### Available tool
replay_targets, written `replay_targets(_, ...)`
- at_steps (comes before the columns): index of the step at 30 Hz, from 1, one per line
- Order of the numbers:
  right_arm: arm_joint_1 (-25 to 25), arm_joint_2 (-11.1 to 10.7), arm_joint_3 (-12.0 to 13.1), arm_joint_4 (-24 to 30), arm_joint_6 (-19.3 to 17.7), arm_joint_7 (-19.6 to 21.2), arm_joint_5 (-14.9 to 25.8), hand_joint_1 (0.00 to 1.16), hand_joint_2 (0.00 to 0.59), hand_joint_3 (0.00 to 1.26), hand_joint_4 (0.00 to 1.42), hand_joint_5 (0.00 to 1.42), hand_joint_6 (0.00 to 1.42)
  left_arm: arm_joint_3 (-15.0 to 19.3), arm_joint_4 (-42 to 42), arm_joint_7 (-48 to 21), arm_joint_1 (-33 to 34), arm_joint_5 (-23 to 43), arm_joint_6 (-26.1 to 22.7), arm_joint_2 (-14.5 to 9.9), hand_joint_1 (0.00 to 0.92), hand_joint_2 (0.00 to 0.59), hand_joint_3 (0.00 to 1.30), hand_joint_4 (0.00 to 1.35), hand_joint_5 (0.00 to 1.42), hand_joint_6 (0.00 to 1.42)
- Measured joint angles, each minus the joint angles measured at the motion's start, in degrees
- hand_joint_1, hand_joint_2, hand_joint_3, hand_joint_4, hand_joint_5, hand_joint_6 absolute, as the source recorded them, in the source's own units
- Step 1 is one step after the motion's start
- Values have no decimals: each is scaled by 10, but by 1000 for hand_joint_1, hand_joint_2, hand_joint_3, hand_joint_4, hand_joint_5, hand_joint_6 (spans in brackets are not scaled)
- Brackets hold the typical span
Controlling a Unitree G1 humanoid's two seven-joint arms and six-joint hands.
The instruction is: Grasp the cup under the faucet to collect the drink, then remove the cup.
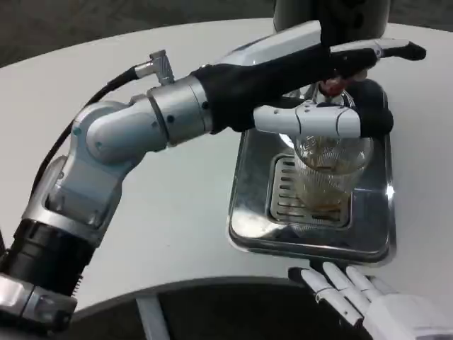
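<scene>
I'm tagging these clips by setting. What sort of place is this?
Probably a drinks station staged on a white table: a ribbed clear cup stands on a steel drip tray with a slotted grate, under a dark dispenser. The left hand holds the cup.

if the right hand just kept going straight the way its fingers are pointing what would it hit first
Probably the near rim of the metal drip tray. The right hand rests open at the table edge, fingers aimed up-left toward it. The cup sits farther back; depth is uncertain.
</scene>
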State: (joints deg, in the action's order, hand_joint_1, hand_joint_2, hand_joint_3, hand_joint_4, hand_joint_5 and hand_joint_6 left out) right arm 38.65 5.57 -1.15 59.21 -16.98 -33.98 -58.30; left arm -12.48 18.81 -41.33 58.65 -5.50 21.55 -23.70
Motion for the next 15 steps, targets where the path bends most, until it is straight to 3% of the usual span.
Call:
replay_targets(8, -4, 0, -17, 0, 48, 24, 30, 574, 314, 20, 55, 138, 196, 0, 0, 0, 0, 0, 1, -1, 0, 95, 115, 0, 15, 129)
replay_targets(10, -6, 0, -20, 0, 67, 37, 45, 585, 308, 15, 66, 145, 214, 0, 0, 0, 0, 0, 2, -2, 0, 95, 115, 0, 15, 129)
replay_targets(15, -22, 0, -26, 0, 158, 74, 88, 633, 285, 5, 76, 179, 244, -1, 1, 0, 0, -1, 7, -7, 0, 98, 115, 0, 14, 128)
